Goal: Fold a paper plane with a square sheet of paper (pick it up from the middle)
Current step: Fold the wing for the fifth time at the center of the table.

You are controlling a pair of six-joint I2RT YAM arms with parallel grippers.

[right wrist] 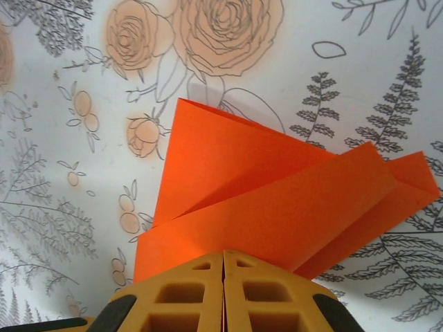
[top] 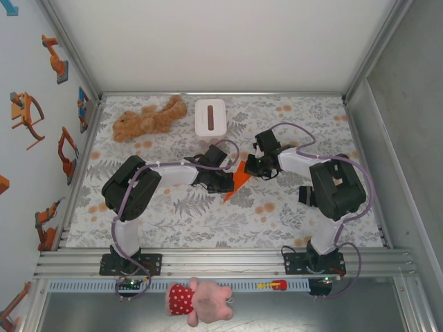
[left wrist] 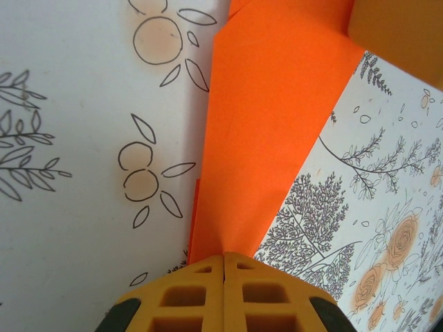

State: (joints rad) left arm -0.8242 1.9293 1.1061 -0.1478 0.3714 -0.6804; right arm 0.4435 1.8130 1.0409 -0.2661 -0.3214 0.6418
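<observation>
The orange paper, folded into a tapering paper plane (top: pixel 237 182), sits between my two grippers at the middle of the table. In the left wrist view the paper plane (left wrist: pixel 270 124) narrows toward my left gripper (left wrist: pixel 225 257). That gripper's jaws are shut, and a crease runs into the seam between them. In the right wrist view the paper plane (right wrist: pixel 277 200) shows overlapping folded flaps, and my right gripper (right wrist: pixel 223 254) is shut on its near edge. From above, the left gripper (top: pixel 223 182) is on the paper's left and the right gripper (top: pixel 251 166) on its upper right.
A white tissue box (top: pixel 210 117) stands just behind the grippers, with a brown teddy bear (top: pixel 149 119) to its left. A pink soft toy (top: pixel 201 301) lies in front of the rail, off the floral tablecloth (top: pixel 277 214). A yellow finger (left wrist: pixel 401 34) of the other gripper is at the left wrist view's upper right.
</observation>
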